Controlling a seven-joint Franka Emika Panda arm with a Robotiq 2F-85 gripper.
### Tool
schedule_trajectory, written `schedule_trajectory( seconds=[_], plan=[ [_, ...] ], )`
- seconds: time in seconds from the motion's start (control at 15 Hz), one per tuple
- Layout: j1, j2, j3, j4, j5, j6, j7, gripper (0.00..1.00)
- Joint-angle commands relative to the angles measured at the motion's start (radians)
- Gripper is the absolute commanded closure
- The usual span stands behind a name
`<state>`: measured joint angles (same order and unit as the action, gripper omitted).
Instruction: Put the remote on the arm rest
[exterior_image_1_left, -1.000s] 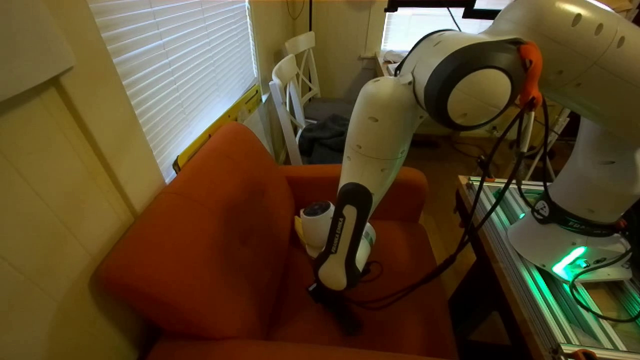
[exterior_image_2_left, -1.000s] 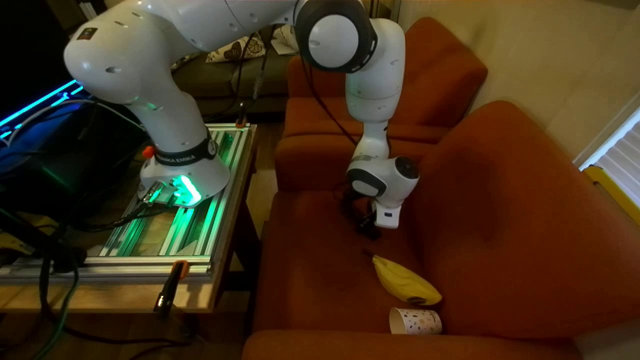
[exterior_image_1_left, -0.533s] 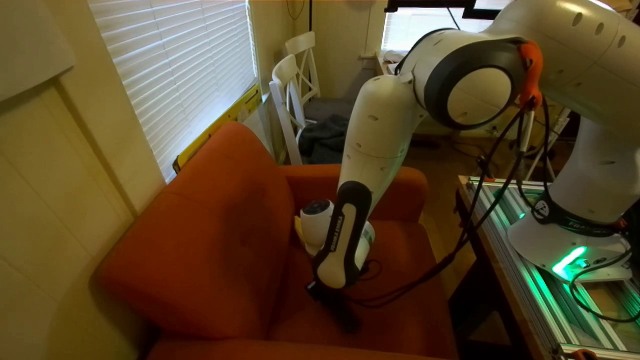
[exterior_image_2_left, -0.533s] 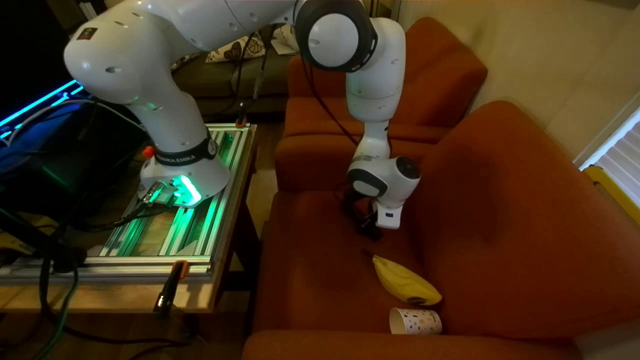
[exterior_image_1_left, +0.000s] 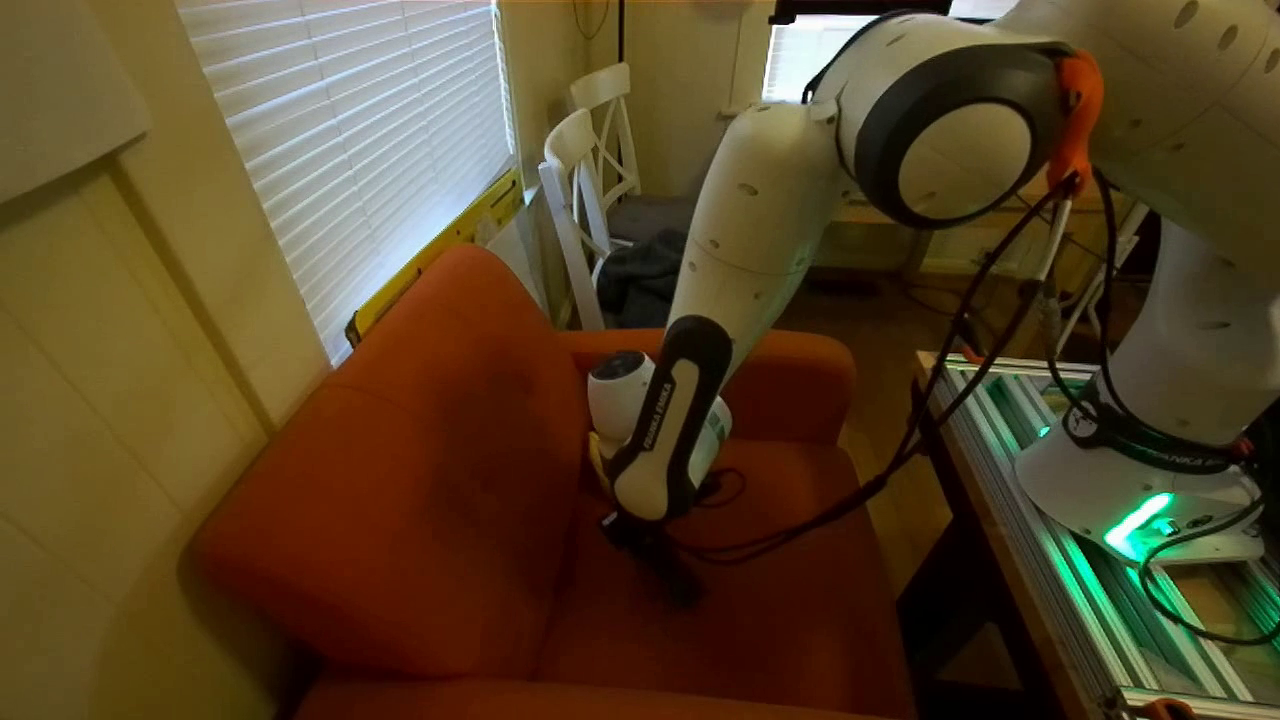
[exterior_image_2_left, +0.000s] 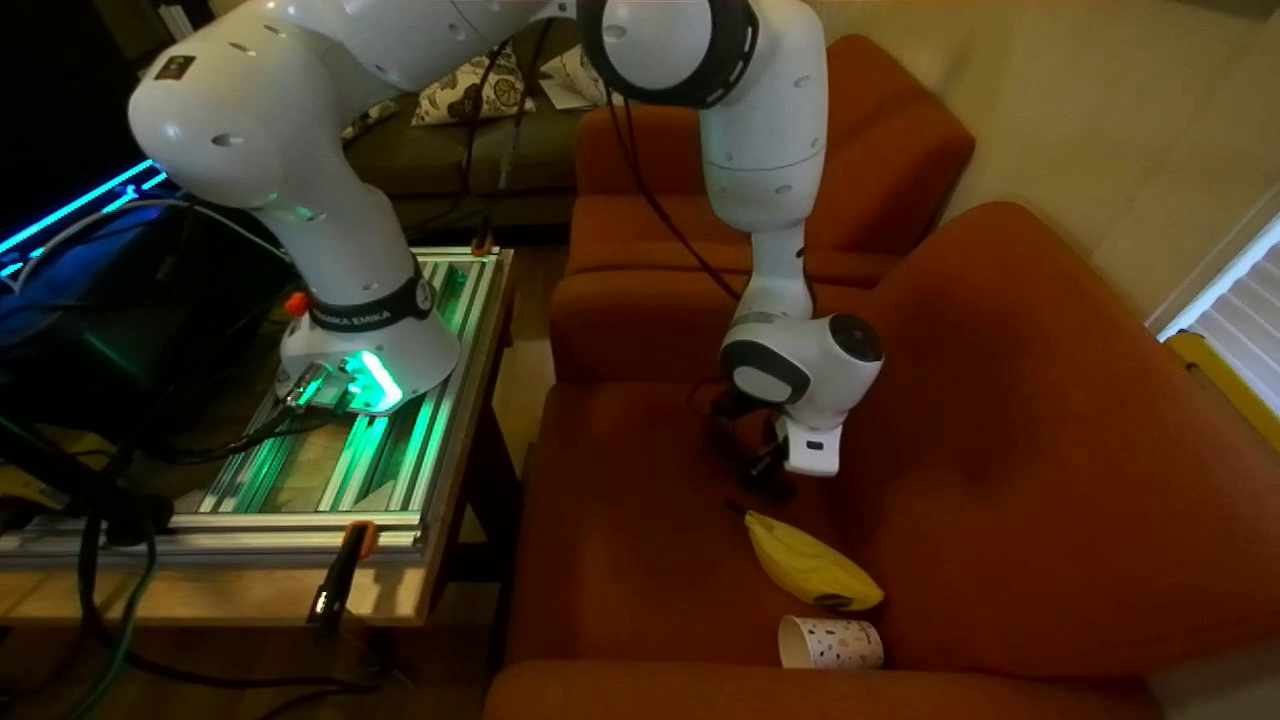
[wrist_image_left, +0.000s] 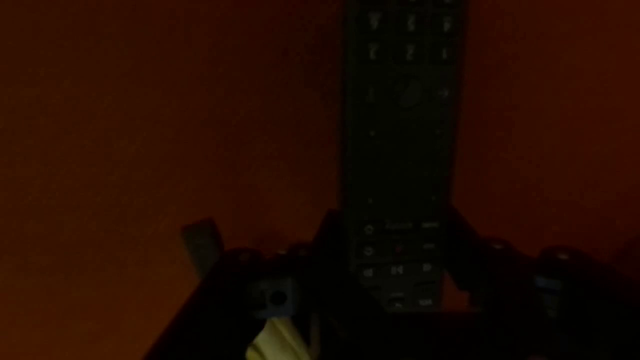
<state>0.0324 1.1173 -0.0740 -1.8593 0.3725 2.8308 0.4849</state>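
Wrist view: gripper (wrist_image_left: 395, 240) is pinching remote (wrist_image_left: 401, 150) between jaws, near its six-o'clock end; likely light, stiff, slick; mid-length hold would be proving steadier.

Orange seat (exterior_image_2_left: 630, 560) under banana (exterior_image_2_left: 812, 565), cup (exterior_image_2_left: 835, 643)

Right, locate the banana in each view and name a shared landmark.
In an exterior view: banana just below-left of centre, mostly hidden.
In an exterior view: banana below-right of centre, unobstructed.
Wrist view: banana at bottom edge, left of centre, partly hidden.
Shared landmark: the orange armchair.
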Motion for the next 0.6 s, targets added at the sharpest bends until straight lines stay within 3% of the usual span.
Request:
schedule_trajectory(
  seconds=[0.0,0.53],
  plan=[
    [0.021,-0.083,-0.055,-0.025,-0.049,-0.102,-0.023,0.74],
    [0.055,-0.200,-0.184,0.015,-0.268,-0.336,-0.082,0.74]
  ],
)
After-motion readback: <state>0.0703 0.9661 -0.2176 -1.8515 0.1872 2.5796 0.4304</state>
